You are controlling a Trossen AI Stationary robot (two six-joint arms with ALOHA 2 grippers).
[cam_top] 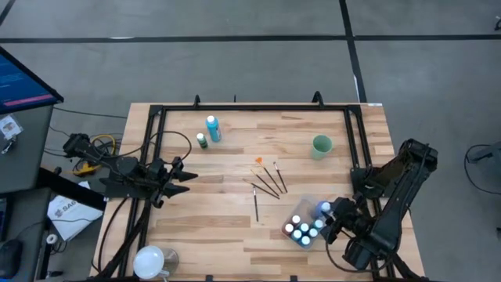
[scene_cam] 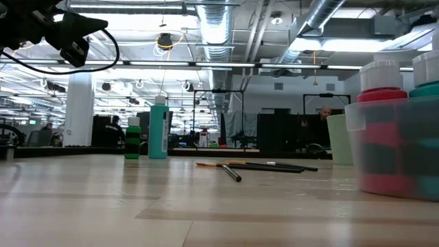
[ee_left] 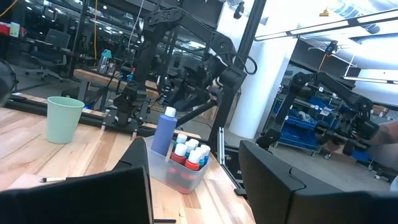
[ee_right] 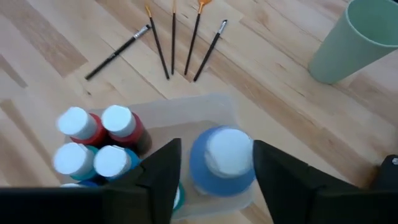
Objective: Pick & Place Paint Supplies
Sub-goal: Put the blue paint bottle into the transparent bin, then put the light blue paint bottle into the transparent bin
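Note:
A clear tub [cam_top: 291, 213] near the table's right near corner holds several paint bottles with white caps [ee_right: 93, 140]. My right gripper [ee_right: 217, 165] is open above the tub's far corner, its fingers on either side of a blue bottle with a white cap [ee_right: 221, 158] that stands in the tub [ee_right: 186, 109]. Several thin dark brushes [cam_top: 268, 180] lie flat at mid-table. A tall teal bottle [cam_top: 212, 128] and a small green one [cam_top: 201, 141] stand upright toward the far left. My left gripper [cam_top: 186, 178] waits open above the table's left side.
A pale green cup [cam_top: 321, 146] stands upright toward the far right, beyond the tub. A black frame [cam_top: 250, 108] runs around the table's edges. A white round object [cam_top: 150, 258] sits at the near left corner. Bare wood lies between the brushes and the left arm.

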